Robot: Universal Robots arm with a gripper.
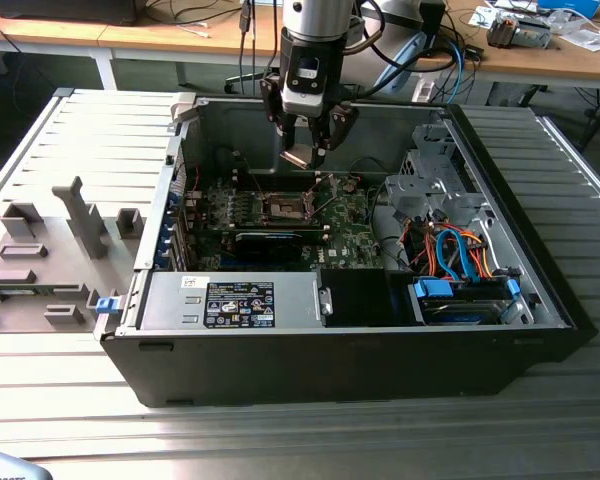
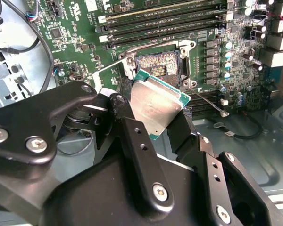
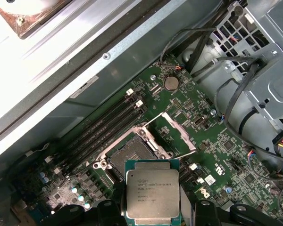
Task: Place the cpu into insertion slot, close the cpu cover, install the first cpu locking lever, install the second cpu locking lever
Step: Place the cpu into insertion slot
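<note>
Tool (image 1: 302, 153) is clamped on the chip (image 3: 153, 195), which is held in the air just above the socket (image 3: 132, 155), not yet seated. With the cover (image 3: 183, 133) swung open, no step is judged complete.

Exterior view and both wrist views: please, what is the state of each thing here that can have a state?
Black metal gripper: shut on the chip, above the green motherboard.
Flat square cpu with silvery-grey metal face: held, tilted, not yet in the socket.
Square insertion slot with dark centre: uncovered, empty.
Silvery metal frame cpu cover: swung up, open.
Black computer case: side open.
</note>
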